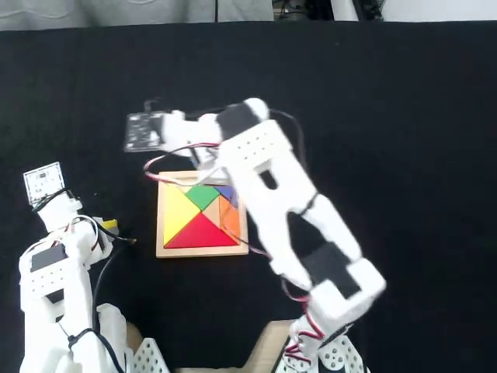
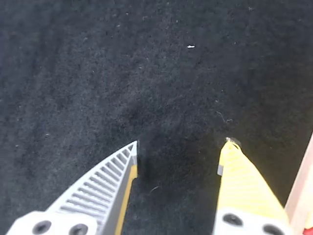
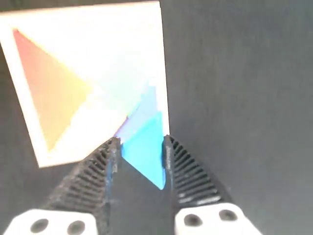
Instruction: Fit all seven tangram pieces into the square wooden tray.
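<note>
Wooden tray partly filled; right gripper clamped on a light-blue triangle

At least 5 pieces lie touching in the tray: yellow triangle, red triangle, green piece, orange piece and purple piece. The blue triangle is held at the tray's corner, and the right arm covers the tray's side. The left gripper, spread wide, hangs over black cloth just beside the tray

Black cloth lay beneath and all around left pincer. White lint speck sat on cloth well ahead of it. Pale grey backdrop ran far beyond pincer; wooden board lay behind.
</note>
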`<action>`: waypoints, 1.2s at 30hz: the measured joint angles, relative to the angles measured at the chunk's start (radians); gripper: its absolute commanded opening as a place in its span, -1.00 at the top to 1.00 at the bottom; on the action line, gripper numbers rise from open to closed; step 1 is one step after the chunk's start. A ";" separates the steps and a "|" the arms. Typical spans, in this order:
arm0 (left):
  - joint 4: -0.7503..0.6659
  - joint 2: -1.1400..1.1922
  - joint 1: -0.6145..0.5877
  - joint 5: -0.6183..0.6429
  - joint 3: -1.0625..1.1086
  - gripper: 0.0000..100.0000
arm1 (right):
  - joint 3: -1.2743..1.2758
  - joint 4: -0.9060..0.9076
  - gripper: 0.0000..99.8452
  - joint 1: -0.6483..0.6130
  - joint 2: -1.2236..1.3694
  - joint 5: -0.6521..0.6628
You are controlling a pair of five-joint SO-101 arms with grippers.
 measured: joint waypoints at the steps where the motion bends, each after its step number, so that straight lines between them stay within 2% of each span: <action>1: 0.000 0.000 0.000 0.000 0.000 0.46 | -0.032 -0.005 0.94 -0.012 0.041 -0.003; 12: 0.000 0.000 -0.002 0.000 0.000 0.46 | -0.419 0.009 0.94 -0.041 0.483 -0.006; 19: 0.000 0.000 -0.002 0.000 0.000 0.46 | -0.605 0.087 0.94 -0.092 0.643 -0.006; 29: 0.000 0.000 -0.002 0.000 0.000 0.46 | -0.818 0.227 0.93 -0.089 0.779 -0.006; 36: 0.000 0.000 -0.002 0.000 0.000 0.46 | -0.908 0.258 0.65 -0.089 0.835 -0.006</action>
